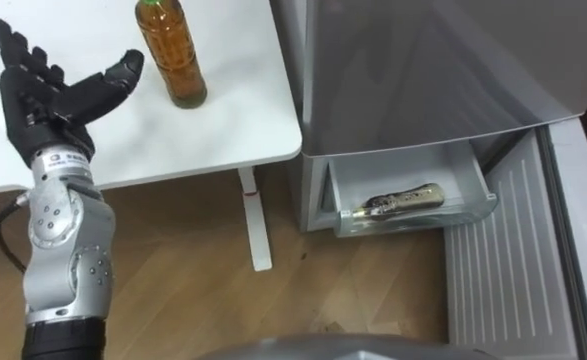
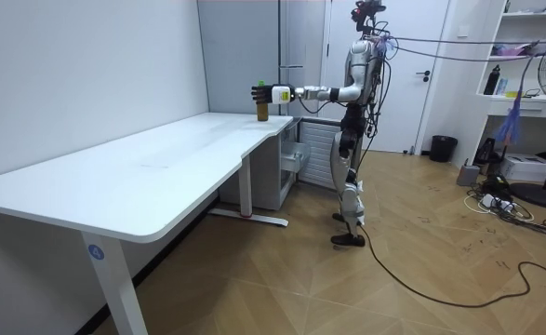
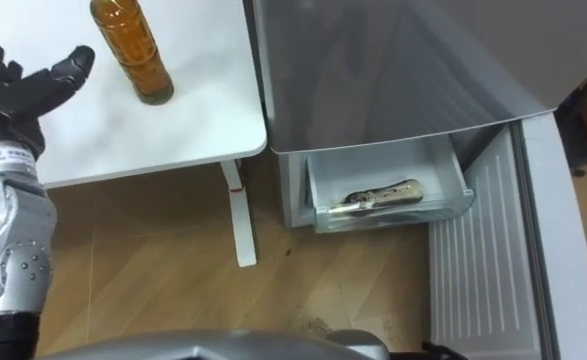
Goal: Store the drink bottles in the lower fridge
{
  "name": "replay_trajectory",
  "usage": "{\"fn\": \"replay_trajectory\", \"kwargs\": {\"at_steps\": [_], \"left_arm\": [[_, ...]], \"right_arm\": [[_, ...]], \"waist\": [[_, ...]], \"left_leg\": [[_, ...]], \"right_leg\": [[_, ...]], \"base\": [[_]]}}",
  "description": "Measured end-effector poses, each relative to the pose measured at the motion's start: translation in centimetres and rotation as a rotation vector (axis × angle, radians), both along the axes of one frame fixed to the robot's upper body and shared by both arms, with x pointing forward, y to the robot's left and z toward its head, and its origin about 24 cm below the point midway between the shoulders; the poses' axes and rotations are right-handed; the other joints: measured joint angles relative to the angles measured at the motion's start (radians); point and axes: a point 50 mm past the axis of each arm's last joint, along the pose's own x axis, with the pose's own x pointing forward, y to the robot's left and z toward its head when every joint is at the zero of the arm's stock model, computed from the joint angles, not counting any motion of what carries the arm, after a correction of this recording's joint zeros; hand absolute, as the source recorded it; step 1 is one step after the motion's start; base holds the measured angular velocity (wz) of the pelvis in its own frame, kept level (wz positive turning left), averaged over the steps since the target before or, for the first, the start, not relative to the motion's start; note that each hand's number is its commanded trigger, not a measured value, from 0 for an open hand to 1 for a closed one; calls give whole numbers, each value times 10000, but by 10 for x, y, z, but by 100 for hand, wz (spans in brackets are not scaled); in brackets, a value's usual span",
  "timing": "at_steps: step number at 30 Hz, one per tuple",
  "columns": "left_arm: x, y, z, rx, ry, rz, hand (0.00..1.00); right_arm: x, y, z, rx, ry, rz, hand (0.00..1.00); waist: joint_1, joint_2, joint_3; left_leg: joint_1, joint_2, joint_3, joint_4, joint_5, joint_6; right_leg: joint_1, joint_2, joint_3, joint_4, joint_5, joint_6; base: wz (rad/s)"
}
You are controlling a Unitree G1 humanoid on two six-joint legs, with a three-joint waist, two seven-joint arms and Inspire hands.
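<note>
Well, the amber tea bottle (image 1: 172, 50) stands upright, cap up, on the white table (image 1: 233, 120) — the left hand (image 1: 38, 100) just beside it, fingers spread, holding nothing — while a second bottle (image 1: 398, 203) lies sideways in the lower fridge drawer (image 1: 413, 225).

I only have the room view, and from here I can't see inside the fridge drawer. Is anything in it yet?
Observer: Yes. One bottle lies on its side in the open lower drawer.
Operator: Has the left hand closed on the bottle on the table?
Observer: No. The left hand is open with its fingers spread. It is beside the amber bottle, with a narrow gap between the thumb and the bottle.
</note>
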Motion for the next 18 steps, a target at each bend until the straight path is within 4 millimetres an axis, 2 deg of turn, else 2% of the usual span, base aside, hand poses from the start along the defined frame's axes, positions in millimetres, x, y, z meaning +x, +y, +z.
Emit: {"fn": "replay_trajectory", "kwargs": {"at_steps": [9,18], "left_arm": [[3,-1,-2,-117,364,-378,0],[10,-1,-7,-964,409,-596,0]], "right_arm": [[-13,-1,0,13,944,213,0],[-14,-1,0,-35,1248,583,0]], "waist": [[-14,50,5],[-99,94,8]], "left_leg": [[67,1,24,-5,0,0],[138,13,142,-9,-3,2]], "right_leg": [[7,1,23,63,0,0],[-66,4,34,299,-10,-15]], "base": [[0],[-5]]}}
